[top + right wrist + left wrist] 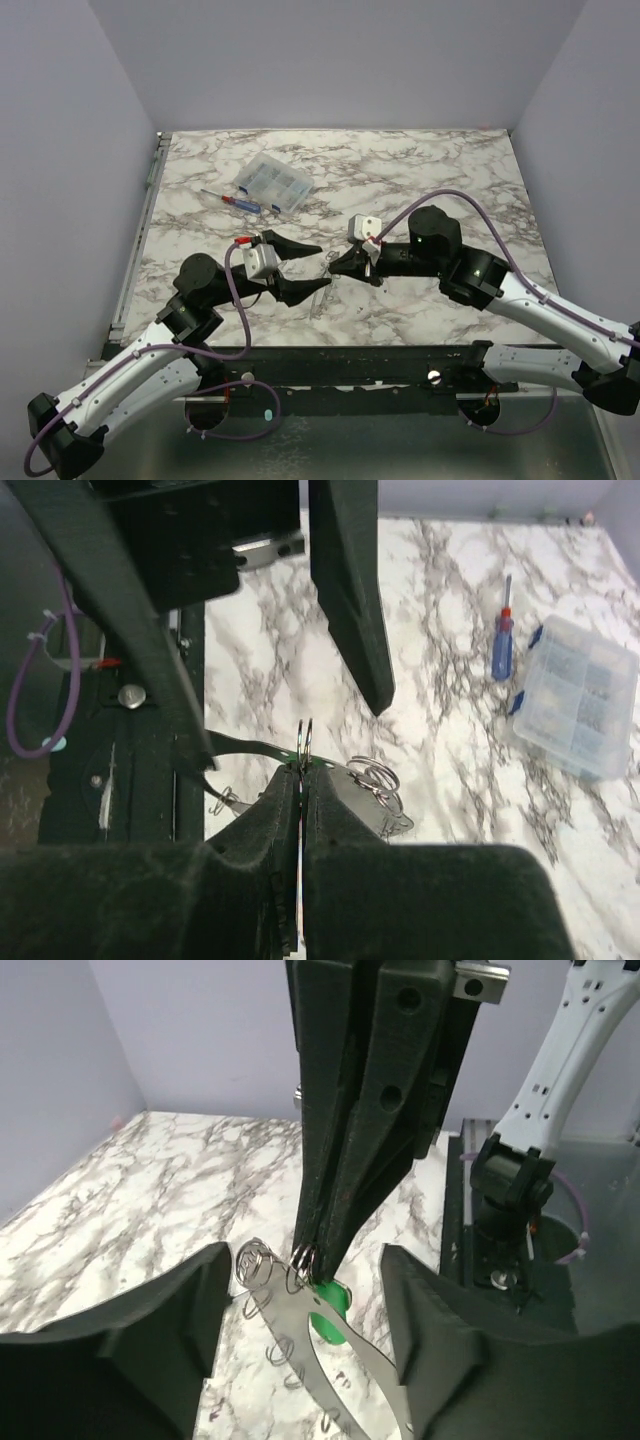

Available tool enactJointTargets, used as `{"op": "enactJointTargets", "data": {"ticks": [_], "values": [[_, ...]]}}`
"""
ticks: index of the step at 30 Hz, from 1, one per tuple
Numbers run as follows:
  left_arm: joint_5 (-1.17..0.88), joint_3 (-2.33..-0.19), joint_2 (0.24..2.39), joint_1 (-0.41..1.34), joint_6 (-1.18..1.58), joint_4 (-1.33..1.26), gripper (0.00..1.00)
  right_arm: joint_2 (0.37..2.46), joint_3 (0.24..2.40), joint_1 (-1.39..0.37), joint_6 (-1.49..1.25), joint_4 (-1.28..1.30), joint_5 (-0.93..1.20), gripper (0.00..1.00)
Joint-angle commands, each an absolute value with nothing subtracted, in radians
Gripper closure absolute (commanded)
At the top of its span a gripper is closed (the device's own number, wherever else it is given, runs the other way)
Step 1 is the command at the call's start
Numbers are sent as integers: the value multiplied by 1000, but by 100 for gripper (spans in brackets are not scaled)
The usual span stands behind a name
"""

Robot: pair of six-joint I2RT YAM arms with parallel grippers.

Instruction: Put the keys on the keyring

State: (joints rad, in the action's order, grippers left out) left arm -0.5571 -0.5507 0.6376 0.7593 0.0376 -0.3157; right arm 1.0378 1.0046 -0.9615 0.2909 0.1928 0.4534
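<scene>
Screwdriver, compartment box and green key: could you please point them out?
screwdriver (500, 652), right wrist view, blue handle.
compartment box (578, 695), right wrist view, clear lid.
green key (334, 1298), left wrist view, green head.

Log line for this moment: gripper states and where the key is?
left gripper: open, straddling keyring | right gripper: shut on keyring | key: green head at right gripper's tip | threading: cannot tell

Soft, even overhead light, hardly any shadows on the marble table (440, 170). Up close the left gripper (305, 1262) looks dark and fuzzy.

Lab booth: grey walls (330, 60), marbled tabletop (450, 180)
</scene>
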Motion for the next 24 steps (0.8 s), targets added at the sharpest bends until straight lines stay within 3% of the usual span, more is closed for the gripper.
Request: {"op": "enactJointTargets", "data": {"ticks": [1, 13, 24], "values": [[-542, -618, 612, 761, -80, -178, 27, 1062, 1126, -968, 360, 481, 356, 99], [-655, -806, 758, 762, -163, 60, 24, 1117, 1230, -968, 384, 767, 304, 99], [-727, -952, 938, 763, -239, 187, 29, 1037, 1198, -968, 372, 744, 355, 99]]}}
